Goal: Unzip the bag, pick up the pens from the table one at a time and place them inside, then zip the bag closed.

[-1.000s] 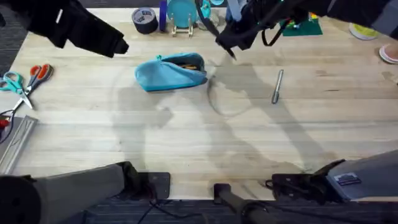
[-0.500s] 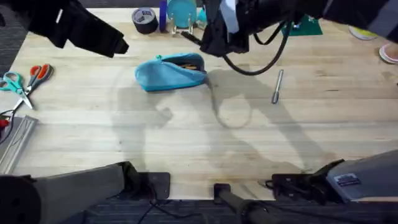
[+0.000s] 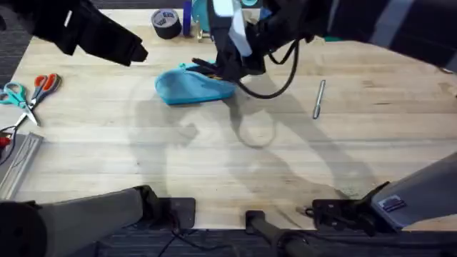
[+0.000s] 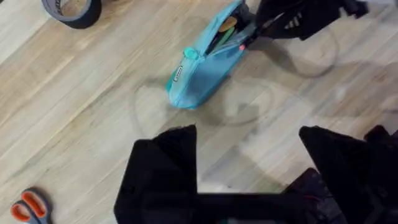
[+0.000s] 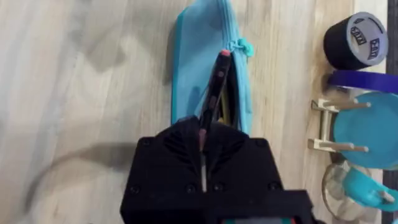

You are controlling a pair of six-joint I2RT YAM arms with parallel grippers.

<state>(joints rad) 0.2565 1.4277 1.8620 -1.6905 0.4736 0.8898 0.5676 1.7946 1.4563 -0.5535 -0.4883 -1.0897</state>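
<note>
Right arm reaches from its base at the near right corner across to the far middle of the table. Right gripper (image 5: pixel 202 140) angled down, fingers pinched on a slim black pen (image 5: pixel 214 87), which sticks out ahead of the tips. Left arm raised over the far left corner; left gripper (image 4: pixel 249 162) spread wide, holding nothing, well above the tabletop.

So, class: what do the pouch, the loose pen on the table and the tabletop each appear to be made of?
The bag: soft light blue fabric, matte; it sags and creases.
The silver-grey pen: probably metal, judging by its pale sheen, though coated plastic is possible.
The table: light wood planks with visible grain and a smooth finish.
</note>
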